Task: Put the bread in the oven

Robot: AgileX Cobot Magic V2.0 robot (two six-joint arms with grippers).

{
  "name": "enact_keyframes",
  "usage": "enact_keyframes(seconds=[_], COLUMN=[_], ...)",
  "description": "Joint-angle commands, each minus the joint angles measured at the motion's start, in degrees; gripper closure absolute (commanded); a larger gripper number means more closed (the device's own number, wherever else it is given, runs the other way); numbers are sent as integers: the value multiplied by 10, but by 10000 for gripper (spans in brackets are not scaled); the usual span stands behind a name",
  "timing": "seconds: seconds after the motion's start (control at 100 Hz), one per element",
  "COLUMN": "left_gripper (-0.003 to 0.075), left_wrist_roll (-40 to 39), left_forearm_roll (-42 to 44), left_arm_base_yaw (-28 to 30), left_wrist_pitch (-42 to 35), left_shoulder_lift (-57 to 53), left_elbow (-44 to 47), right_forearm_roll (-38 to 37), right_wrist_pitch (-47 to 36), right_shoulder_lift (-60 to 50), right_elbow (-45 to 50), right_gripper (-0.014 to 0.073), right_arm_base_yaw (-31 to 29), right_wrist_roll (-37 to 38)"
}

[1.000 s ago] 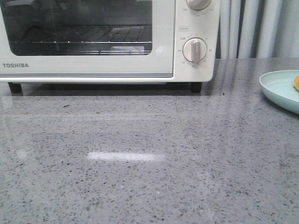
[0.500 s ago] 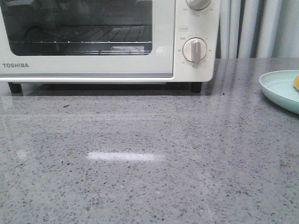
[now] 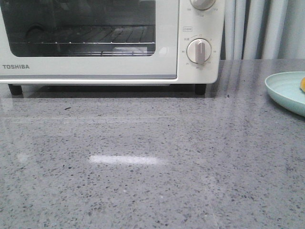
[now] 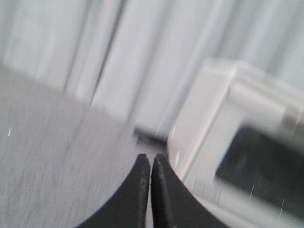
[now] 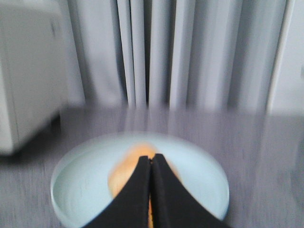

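Note:
The white TOSHIBA oven stands at the back left with its glass door shut and a wire rack inside. It also shows blurred in the left wrist view and the right wrist view. The bread lies on a pale blue plate; only an orange sliver of the bread shows at the front view's right edge. My right gripper is shut and empty, above the bread. My left gripper is shut and empty, near the oven's side. Neither gripper shows in the front view.
The grey speckled counter spreads in front of the oven. The plate sits at its right edge. Pale curtains hang behind. The oven has round dials on its right panel.
The front view shows nothing moved on the counter, only a very slight shift of the oven in the picture.

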Motion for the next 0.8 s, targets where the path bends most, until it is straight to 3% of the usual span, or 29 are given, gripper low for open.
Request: enact_keyframes(seconds=[0.0,0.14,0.22,0.28,0.33,0.43,0.5,0.62,0.79], left_gripper=[741,741,741,741,741,741,741,742,741], left_wrist_roll=[-5,-18,-18,-18,-18,-19,-19,-22,-31], left_forearm_roll=[-38,-37,-36,-35,-21,42,92,208,252], left_arm_base_yaw=[-5,-5,-5,-5,-5,-16,-32,-61,-92], left_wrist_pitch=[-150,-293,-301,-285,-261,-221,-224,-191,-10], left_shoulder_lift=[-17,-17,-17,-17,-16,-10,5,44,144], left_elbow=[13,10,0,-6,-12,-20,-32,-92,-235], right_forearm_roll=[-2,0,0,0,-5,-64,-85,-100,-104], right_wrist_pitch=[-140,-304,-407,-441,-405,-195,-91,-18,2], right_shoulder_lift=[-12,-12,-12,-12,-12,-12,-3,34,136], right_elbow=[7,6,6,3,-10,-70,-113,-175,-254], right_gripper=[652,652,652,652,652,652,652,652,652], right_arm_base_yaw=[-3,-3,-3,-3,-3,-3,-3,-3,-3], right_wrist_roll=[-3,-3,1,15,46,151,224,230,230])
